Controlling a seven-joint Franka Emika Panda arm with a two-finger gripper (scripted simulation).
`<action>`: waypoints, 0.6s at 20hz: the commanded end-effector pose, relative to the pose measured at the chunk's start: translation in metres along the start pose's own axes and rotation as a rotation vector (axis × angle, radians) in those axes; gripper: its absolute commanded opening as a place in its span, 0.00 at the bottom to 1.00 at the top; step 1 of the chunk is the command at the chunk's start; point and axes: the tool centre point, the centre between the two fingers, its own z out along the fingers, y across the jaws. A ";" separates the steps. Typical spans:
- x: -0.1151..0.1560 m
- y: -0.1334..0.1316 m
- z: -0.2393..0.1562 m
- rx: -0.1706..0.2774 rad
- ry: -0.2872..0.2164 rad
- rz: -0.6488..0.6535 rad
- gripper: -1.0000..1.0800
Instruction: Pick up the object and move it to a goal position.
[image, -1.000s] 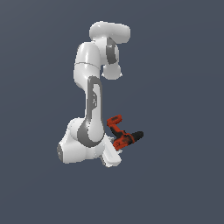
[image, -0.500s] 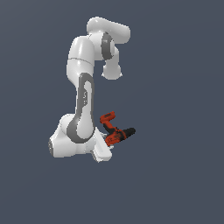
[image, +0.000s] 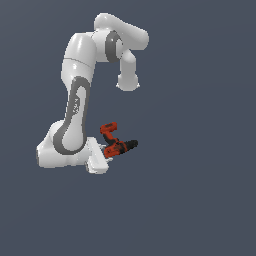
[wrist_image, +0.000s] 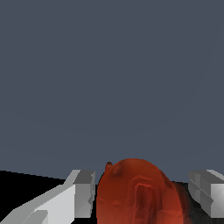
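Observation:
The red-orange and black drill (image: 118, 144) sits low at the arm's gripper end, with its black chuck tip pointing to the exterior view's right and its red handle up. My gripper (image: 105, 153) is at the drill's rear end, below the folded arm. In the wrist view the drill's red body (wrist_image: 135, 197) fills the space between my two grey fingers (wrist_image: 84, 192), and my gripper (wrist_image: 144, 176) is closed against it. One finger touches the red body. A dark part of the drill reaches the other.
The white arm (image: 80, 100) runs from its base (image: 55, 152) over to the exterior view's left and down to the drill. All around is plain dark grey-blue with no floor line, other object or goal mark in view.
The arm's gripper end and the drill have shifted towards the exterior view's left and a little up. The drill keeps the same place against my gripper. The upper arm looks more bent over.

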 end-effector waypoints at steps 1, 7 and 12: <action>0.003 0.019 -0.017 0.002 0.002 -0.002 0.00; 0.014 0.058 -0.046 0.001 0.003 -0.003 0.00; 0.018 0.071 -0.057 0.000 0.004 -0.003 0.00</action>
